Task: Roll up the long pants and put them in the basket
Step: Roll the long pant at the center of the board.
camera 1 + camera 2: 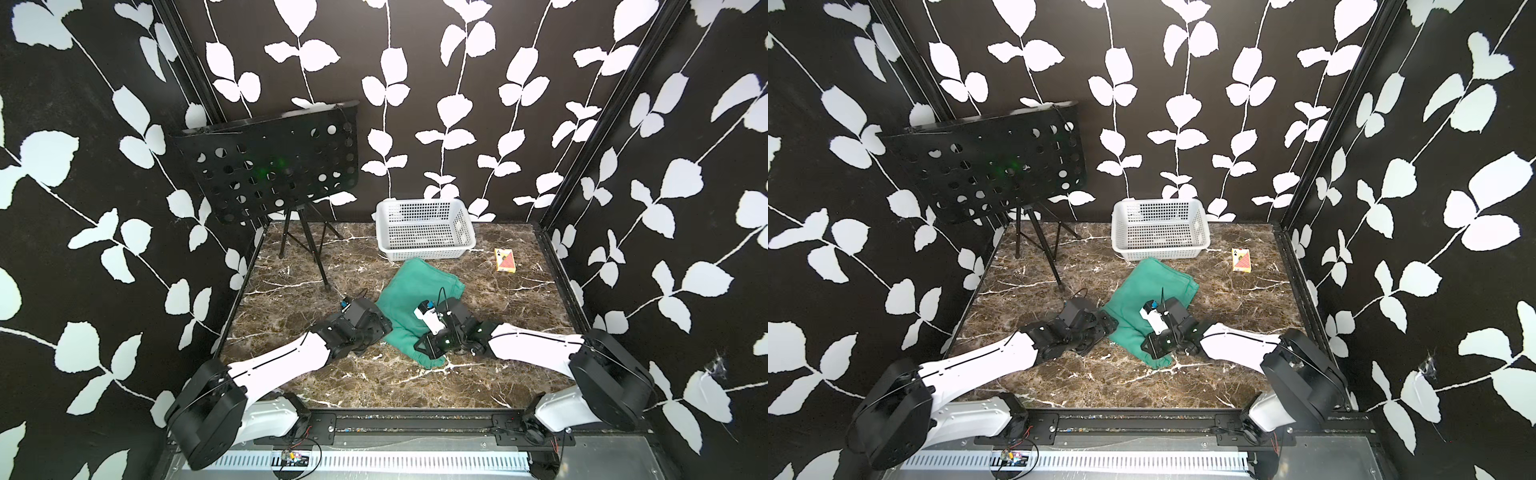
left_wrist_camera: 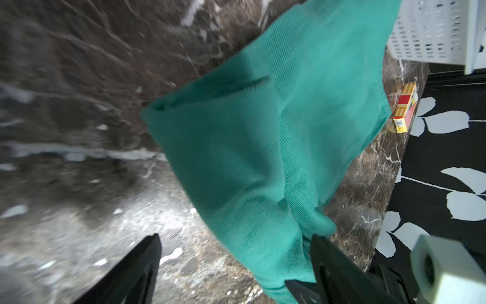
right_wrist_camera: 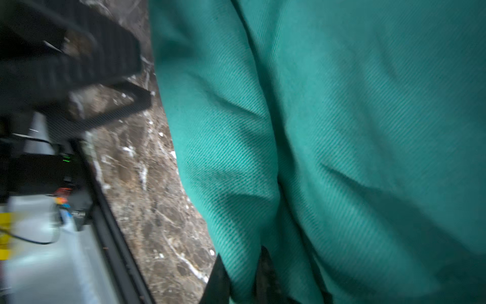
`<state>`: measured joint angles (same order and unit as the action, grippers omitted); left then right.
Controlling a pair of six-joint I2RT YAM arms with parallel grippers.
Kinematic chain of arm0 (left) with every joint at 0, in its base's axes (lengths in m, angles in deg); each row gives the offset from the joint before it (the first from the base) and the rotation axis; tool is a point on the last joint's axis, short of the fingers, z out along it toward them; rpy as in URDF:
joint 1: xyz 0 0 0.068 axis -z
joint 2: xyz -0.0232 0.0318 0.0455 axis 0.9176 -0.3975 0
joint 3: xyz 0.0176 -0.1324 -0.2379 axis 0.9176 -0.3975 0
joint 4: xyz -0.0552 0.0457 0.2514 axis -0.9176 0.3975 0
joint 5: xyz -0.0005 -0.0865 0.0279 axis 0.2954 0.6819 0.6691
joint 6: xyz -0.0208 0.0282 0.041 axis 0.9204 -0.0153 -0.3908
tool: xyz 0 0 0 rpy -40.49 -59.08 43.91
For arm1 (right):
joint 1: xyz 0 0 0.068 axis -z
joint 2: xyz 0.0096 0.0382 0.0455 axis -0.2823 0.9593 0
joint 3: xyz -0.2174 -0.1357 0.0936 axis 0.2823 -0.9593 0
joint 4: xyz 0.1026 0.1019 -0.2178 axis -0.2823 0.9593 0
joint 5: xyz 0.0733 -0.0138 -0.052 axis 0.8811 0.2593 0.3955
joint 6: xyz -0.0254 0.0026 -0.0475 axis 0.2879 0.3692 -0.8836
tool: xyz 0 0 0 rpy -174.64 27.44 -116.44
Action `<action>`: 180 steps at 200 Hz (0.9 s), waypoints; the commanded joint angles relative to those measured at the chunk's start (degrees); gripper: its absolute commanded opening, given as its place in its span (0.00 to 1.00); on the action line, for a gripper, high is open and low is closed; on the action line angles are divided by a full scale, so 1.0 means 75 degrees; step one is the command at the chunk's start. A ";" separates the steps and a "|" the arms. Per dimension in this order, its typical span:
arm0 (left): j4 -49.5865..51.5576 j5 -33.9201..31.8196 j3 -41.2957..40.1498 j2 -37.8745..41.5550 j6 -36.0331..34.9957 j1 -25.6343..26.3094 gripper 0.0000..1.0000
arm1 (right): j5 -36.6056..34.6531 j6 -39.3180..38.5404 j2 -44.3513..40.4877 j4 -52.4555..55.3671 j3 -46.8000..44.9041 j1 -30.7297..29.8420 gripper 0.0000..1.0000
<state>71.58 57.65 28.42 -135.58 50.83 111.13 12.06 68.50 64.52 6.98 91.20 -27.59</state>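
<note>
One crumpled teal-green cloth long pants (image 1: 407, 291), one white mesh basket (image 1: 424, 249) beyond, one yellow-red box (image 1: 505, 261) far right, left gripper (image 2: 236, 237) low, spread wide, right gripper (image 3: 240, 254) low, pinching pants fold

The left gripper (image 2: 236, 237) gapes wide. The right gripper (image 3: 242, 273) — just right of it in both top views — pinches the long pants (image 3: 342, 131).

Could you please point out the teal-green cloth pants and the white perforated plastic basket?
teal-green cloth pants (image 1: 409, 293): a top view, flat middle panel.
white perforated plastic basket (image 1: 428, 252): a top view, near wall.
</note>
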 commanded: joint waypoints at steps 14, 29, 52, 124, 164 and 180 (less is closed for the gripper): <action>-0.0755 0.0035 0.0548 -0.0939 -0.0574 -0.0074 0.89 | 0.1856 0.1065 0.0741 -0.0649 -0.0453 0.0712 0.00; -0.0922 0.0070 0.0629 -0.1362 -0.0513 -0.0260 0.82 | 0.1862 0.1031 0.0791 -0.0482 -0.0479 0.0920 0.00; -0.0919 -0.0402 0.0745 -0.1720 -0.0457 -0.0363 0.66 | 0.1579 0.0679 0.0785 0.0053 -0.0446 0.1036 0.00; -0.0603 -0.0097 0.1065 -0.2357 -0.0552 -0.0456 0.24 | -0.0622 -0.0066 -0.0475 0.1117 -0.0114 0.0512 0.43; -0.0521 0.0082 0.1092 -0.2352 -0.0515 -0.0456 0.21 | -0.4814 -0.1985 -0.2054 0.1745 0.0270 -0.1384 0.68; -0.0502 0.0118 0.1122 -0.2369 -0.0493 -0.0451 0.21 | -0.6073 -0.3149 -0.2125 0.1190 0.0099 -0.2217 0.74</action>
<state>66.00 58.31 35.87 -152.60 47.09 108.14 -11.52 59.00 49.79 16.36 91.14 -37.40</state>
